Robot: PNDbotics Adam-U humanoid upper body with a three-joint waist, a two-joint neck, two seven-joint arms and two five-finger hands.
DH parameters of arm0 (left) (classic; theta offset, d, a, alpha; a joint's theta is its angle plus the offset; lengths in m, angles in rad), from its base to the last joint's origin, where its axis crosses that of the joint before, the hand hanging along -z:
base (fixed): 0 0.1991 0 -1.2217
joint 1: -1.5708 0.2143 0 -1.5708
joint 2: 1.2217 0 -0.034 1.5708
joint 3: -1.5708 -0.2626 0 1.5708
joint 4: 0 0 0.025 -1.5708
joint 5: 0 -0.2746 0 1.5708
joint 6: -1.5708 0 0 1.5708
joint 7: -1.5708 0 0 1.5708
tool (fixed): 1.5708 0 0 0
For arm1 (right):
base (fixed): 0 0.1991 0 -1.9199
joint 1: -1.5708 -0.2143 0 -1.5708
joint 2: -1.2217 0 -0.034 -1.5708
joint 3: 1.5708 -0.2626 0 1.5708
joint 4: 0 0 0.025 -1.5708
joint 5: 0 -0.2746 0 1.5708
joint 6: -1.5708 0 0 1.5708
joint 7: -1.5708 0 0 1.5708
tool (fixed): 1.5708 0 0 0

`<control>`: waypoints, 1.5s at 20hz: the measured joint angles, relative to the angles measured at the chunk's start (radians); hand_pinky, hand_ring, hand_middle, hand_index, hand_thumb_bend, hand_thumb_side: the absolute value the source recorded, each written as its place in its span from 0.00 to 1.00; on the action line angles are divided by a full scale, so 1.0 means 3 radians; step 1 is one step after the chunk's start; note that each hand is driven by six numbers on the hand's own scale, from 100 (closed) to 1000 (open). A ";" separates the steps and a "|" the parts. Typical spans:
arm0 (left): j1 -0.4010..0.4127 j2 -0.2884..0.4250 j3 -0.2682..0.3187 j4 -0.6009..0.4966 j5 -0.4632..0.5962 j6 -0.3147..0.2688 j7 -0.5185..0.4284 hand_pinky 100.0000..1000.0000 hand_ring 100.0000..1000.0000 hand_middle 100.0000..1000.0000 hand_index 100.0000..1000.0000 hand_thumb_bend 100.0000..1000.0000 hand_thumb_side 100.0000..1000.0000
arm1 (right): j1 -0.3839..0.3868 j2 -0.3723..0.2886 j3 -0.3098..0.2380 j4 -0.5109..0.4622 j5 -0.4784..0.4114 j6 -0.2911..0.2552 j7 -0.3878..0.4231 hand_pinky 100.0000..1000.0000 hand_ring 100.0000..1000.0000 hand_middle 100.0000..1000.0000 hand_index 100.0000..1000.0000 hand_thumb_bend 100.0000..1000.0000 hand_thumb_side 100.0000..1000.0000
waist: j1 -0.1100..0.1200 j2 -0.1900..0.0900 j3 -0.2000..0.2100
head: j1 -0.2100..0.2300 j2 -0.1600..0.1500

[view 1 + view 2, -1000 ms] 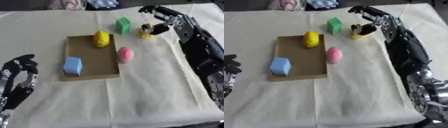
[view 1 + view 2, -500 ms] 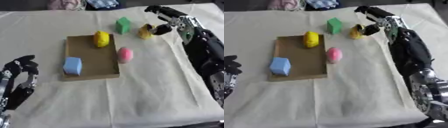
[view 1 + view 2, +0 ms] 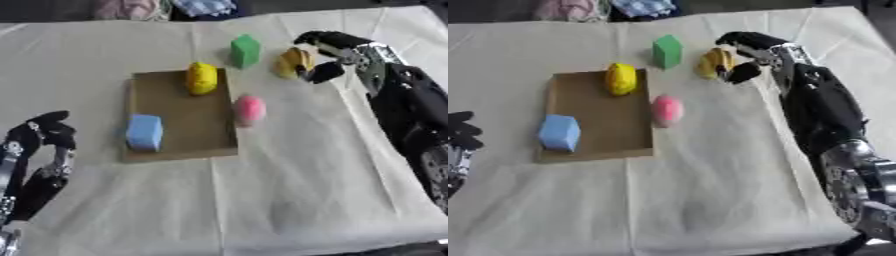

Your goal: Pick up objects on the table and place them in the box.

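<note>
A flat brown cardboard box (image 3: 175,140) lies left of the middle of the cloth. Inside it a light blue block (image 3: 143,132) rests near the left edge and a yellow lemon-shaped thing (image 3: 201,77) sits at the far rim. A pink egg-shaped object (image 3: 249,109) lies against the box's right edge. A green block (image 3: 245,50) stands beyond the box. My right hand (image 3: 325,52) is open at a yellow object (image 3: 291,62) to the right of the green block, fingers above it and thumb below. My left hand (image 3: 39,160) rests open at the lower left, fingers up.
A beige cloth (image 3: 289,190) covers the table. Folded fabric, pink (image 3: 127,7) and blue (image 3: 203,6), lies beyond the far edge. My right arm (image 3: 411,110) runs down the right side.
The right hand has come down to the yellow object, which now tilts left toward the green block. Everything else keeps its place.
</note>
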State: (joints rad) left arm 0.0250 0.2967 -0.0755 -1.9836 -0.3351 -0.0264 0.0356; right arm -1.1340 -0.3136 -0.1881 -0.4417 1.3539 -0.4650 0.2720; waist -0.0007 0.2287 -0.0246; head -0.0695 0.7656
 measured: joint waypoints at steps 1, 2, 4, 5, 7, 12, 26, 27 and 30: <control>0.0000 -0.0008 0.0000 0.0000 0.0000 0.0001 -0.0001 0.68 0.52 0.55 0.80 0.00 0.60 | 0.0000 -0.0001 0.0006 0.0012 0.0004 -0.0003 0.0027 0.96 0.99 1.00 0.96 0.00 0.53 | 0.0000 0.0000 0.0001 | -0.0001 0.0000; 0.0000 -0.0015 0.0000 0.0000 0.0001 0.0002 -0.0002 0.68 0.52 0.55 0.80 0.00 0.61 | 0.0000 -0.0002 0.0014 0.0021 0.0010 -0.0009 0.0053 0.96 0.99 1.00 0.96 0.00 0.57 | 0.0000 0.0000 0.0002 | -0.0003 0.0000; 0.0000 -0.0023 0.0000 0.0000 0.0002 0.0006 -0.0008 0.68 0.52 0.55 0.80 0.00 0.61 | 0.0000 -0.0006 0.0025 0.0039 0.0025 -0.0029 0.0119 0.96 0.99 1.00 0.94 0.00 0.63 | 0.0000 0.0000 0.0003 | -0.0007 0.0000; 0.0000 -0.0023 0.0000 0.0000 0.0003 0.0008 -0.0012 0.68 0.52 0.55 0.80 0.00 0.61 | -0.0001 -0.0008 0.0034 0.0049 0.0038 -0.0041 0.0156 0.96 0.99 1.00 0.93 0.00 0.64 | 0.0000 0.0000 0.0005 | -0.0008 0.0000; 0.0000 -0.0023 0.0000 0.0000 0.0004 0.0008 -0.0019 0.68 0.52 0.55 0.80 0.00 0.61 | -0.0003 -0.0014 0.0037 0.0051 0.0070 -0.0062 0.0223 0.96 0.99 1.00 0.90 0.00 0.59 | 0.0000 0.0000 0.0009 | -0.0010 0.0000; 0.0000 -0.0030 0.0002 0.0000 0.0005 0.0007 -0.0032 0.68 0.52 0.55 0.80 0.00 0.61 | -0.0001 -0.0016 0.0034 0.0025 0.0143 -0.0061 0.0274 0.93 0.97 0.96 0.81 0.00 0.23 | 0.0000 0.0000 0.0017 | -0.0015 0.0000; -0.0001 -0.0068 0.0021 0.0000 0.0035 0.0006 -0.0058 0.68 0.52 0.55 0.80 0.00 0.61 | 0.0086 0.0036 -0.0009 -0.0158 0.0459 0.0056 -0.0968 0.84 0.83 0.77 0.39 0.00 0.15 | 0.0000 -0.0001 0.0024 | -0.0031 0.0000; -0.0001 -0.0072 0.0022 0.0000 0.0036 0.0006 -0.0059 0.68 0.52 0.55 0.80 0.00 0.61 | 0.0086 0.0036 -0.0009 -0.0159 0.0470 0.0057 -0.1069 0.83 0.82 0.75 0.35 0.00 0.14 | 0.0000 -0.0001 0.0024 | -0.0033 0.0000; -0.0002 -0.0081 0.0026 0.0000 0.0043 0.0007 -0.0059 0.68 0.52 0.55 0.80 0.00 0.61 | 0.0086 0.0037 -0.0008 -0.0174 0.0496 0.0051 -0.1329 0.82 0.80 0.73 0.27 0.00 0.14 | 0.0000 -0.0001 0.0024 | -0.0037 0.0000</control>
State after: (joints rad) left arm 0.0245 0.2725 -0.0677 -1.9836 -0.3222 -0.0244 0.0179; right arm -1.1081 -0.3025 -0.1906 -0.4938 1.5026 -0.4497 -0.1266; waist -0.0007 0.2285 -0.0173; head -0.0805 0.7656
